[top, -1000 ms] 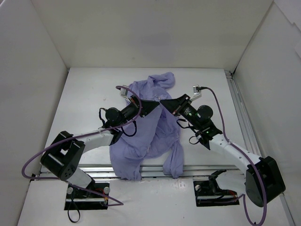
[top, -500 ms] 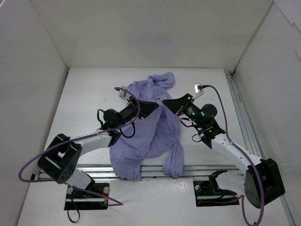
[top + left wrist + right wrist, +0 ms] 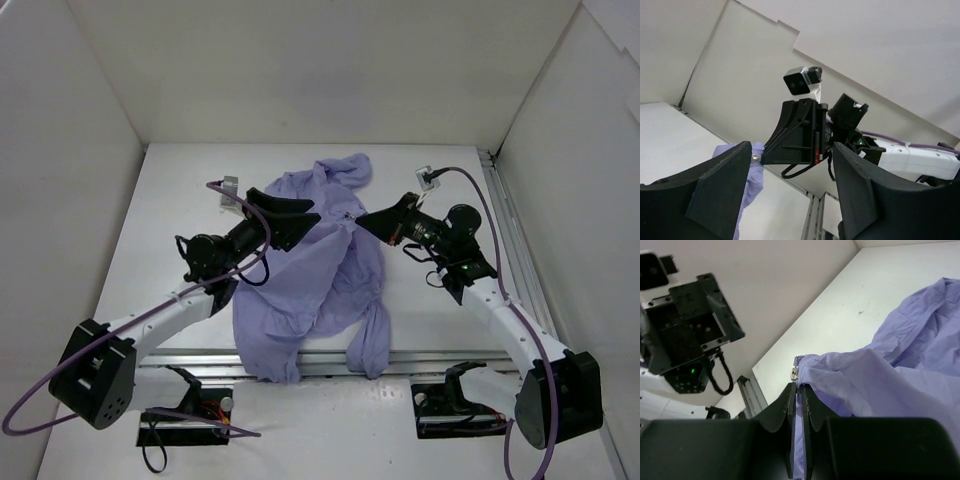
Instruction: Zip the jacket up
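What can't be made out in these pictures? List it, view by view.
Right wrist view: whether the right fingers pinch the slider itself or only the jacket cloth beside it; their tips cover the contact.
Top view: whether the jacket's front edges are joined anywhere; crumpled folds hide them, and the slider is too small.
Left wrist view: most of the jacket, blocked by the open left fingers; only a scrap shows.

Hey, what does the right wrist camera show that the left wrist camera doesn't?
Only right wrist: the thin lavender-purple fabric jacket spread wide, its zipper teeth visible. Both: the left gripper open and holding nothing, and the right gripper shut on the jacket's edge beside the small silver zipper pull.
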